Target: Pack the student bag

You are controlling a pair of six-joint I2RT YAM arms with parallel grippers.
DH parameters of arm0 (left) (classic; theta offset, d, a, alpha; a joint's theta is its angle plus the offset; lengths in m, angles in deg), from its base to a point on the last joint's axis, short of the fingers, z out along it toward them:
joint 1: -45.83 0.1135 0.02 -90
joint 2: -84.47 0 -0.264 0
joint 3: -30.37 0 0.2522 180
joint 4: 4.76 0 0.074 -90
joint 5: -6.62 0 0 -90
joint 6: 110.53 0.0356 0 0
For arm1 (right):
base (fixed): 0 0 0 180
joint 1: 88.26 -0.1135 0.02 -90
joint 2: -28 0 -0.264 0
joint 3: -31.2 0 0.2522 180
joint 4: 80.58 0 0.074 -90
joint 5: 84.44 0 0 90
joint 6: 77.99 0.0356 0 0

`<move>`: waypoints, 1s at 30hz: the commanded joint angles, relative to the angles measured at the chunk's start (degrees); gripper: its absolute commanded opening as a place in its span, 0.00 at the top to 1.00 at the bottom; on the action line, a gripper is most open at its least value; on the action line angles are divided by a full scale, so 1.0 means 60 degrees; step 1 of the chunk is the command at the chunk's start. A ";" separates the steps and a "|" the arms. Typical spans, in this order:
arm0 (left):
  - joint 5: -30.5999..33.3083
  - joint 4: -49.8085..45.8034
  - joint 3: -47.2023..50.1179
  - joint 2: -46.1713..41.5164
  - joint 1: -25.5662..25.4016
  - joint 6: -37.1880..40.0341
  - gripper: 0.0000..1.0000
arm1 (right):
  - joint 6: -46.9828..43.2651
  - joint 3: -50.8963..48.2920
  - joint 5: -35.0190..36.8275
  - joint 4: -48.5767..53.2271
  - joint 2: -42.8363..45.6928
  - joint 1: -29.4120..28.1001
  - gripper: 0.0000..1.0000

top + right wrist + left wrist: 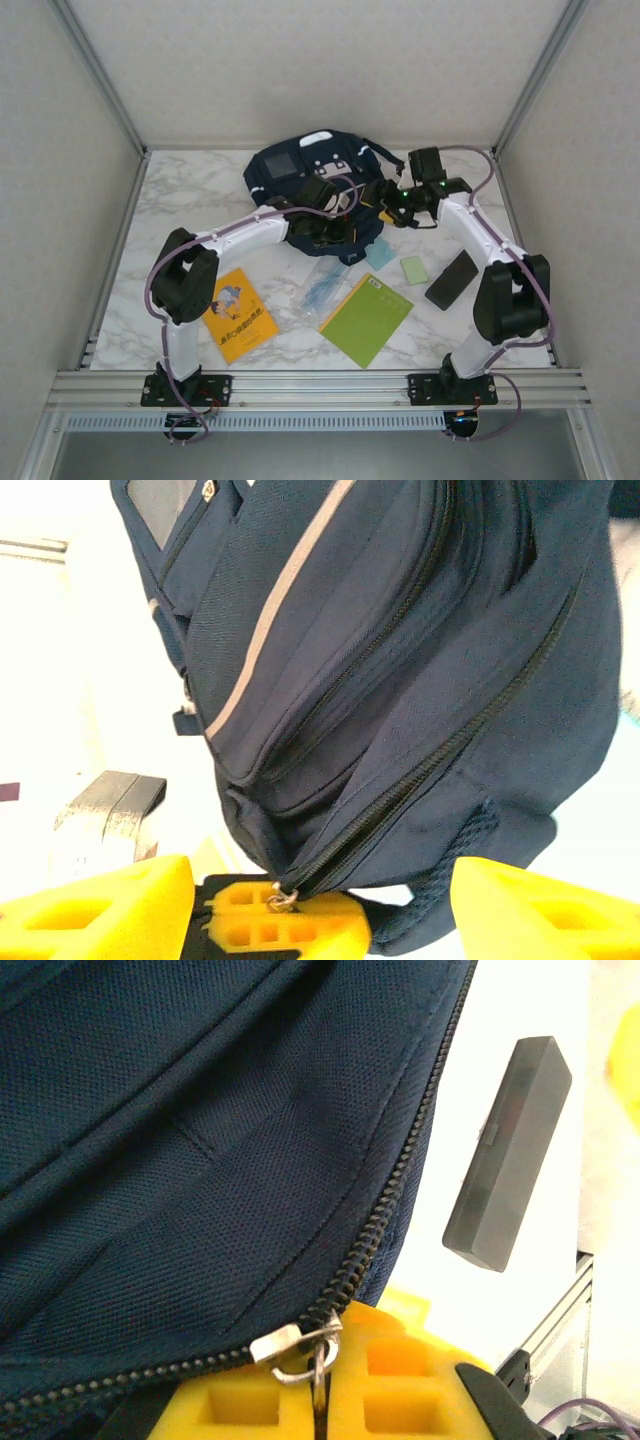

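Lying toward the back of the marble table [190, 195], near its middle, the student bag [290, 165] showed its grey patch upward, and both arms reached in to its near edge. The left claw [320, 1390] was pressed together on the metal zipper pull [298, 1348] at the bag's seam, the pull's ring caught between the yellow fingers [395, 1385]. The right claw [382, 200] stood spread, its two yellow fingers [100, 905] wide apart on either side of the left claw, gripping nothing. On the table nearer the arm bases lay a yellow book [238, 312], a green notebook [367, 318], a clear pouch [325, 285], a green note pad [414, 269] and a black case [452, 279].
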 commanded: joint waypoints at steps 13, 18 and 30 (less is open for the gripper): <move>0.0018 -0.0062 0.0512 -0.0676 -0.0168 0.0260 1.00 | 0.1871 -0.0754 0.0223 -0.2050 -0.1594 -0.0444 1.00; -0.0063 -0.1558 0.0933 -0.0967 0.0441 0.0486 1.00 | 0.0748 -0.0853 0.1323 -0.1579 -0.1063 -0.0486 1.00; -0.0038 -0.5143 0.0570 -0.1174 0.1944 0.1636 1.00 | -0.1485 -0.1066 0.3731 -0.1202 -0.0894 -0.1192 1.00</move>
